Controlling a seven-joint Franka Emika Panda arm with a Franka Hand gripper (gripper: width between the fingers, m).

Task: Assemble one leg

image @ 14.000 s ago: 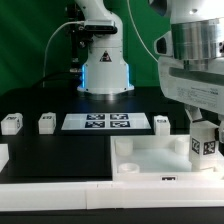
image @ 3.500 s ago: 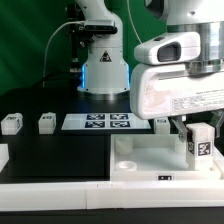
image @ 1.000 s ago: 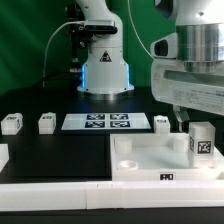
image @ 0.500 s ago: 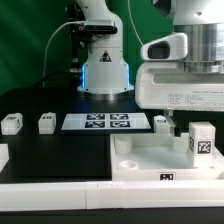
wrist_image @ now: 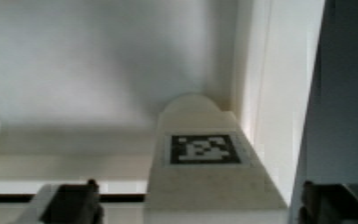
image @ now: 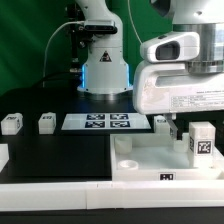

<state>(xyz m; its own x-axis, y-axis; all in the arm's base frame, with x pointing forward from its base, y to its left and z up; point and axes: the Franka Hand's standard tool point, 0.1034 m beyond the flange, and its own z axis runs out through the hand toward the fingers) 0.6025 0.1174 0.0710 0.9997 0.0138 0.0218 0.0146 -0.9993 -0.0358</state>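
The leg (image: 203, 140), a small white block with a black-and-white tag, stands upright in the corner of the white tray (image: 140, 160) on the exterior view's right. My gripper (image: 196, 121) hangs just above and around the leg's top. In the wrist view the leg (wrist_image: 208, 150) rises between the two dark fingertips (wrist_image: 69, 200), with a gap on each side. The gripper (wrist_image: 208, 205) is open and does not touch the leg.
Three more small white legs (image: 11, 123) (image: 46, 122) (image: 162, 122) lie on the black table. The marker board (image: 104, 122) lies between them. Another white part (image: 3, 155) sits at the left edge. The robot base (image: 104, 70) stands behind.
The wrist has turned about the leg since one second ago, showing a different side of the hand. The leg has stayed upright in the same place on the tray.
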